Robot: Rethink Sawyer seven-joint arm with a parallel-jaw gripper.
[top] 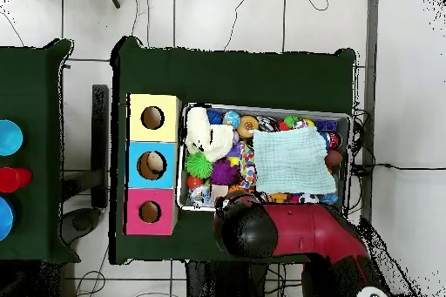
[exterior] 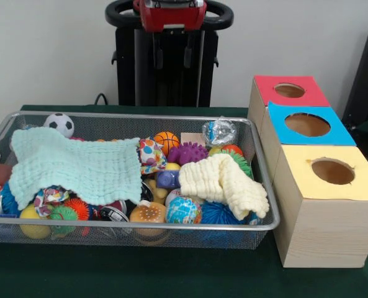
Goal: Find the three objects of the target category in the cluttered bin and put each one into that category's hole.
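The wire mesh bin [exterior: 140, 116] stands on the green table, full of toys; it also shows in the overhead view [top: 261, 108]. One polka-dot cloth bundle [exterior: 149, 152] lies in the middle of the bin, at the right edge of the mint cloth; overhead it sits near the bin's centre [top: 247, 172]. A second polka-dot bundle [exterior: 50, 197] peeks out under the mint cloth at front left. I see no third one. My gripper [exterior: 173, 59] hangs drawn back at the pedestal behind the bin, open and empty.
A mint waffle cloth [exterior: 78, 164] covers the bin's left half and a cream one [exterior: 224, 180] lies at the right. Spiky balls, a small football [exterior: 59, 123] and other toys fill the rest. Red [exterior: 267, 87], blue [exterior: 342, 133] and yellow [exterior: 363, 183] boxes with holes stand right of the bin.
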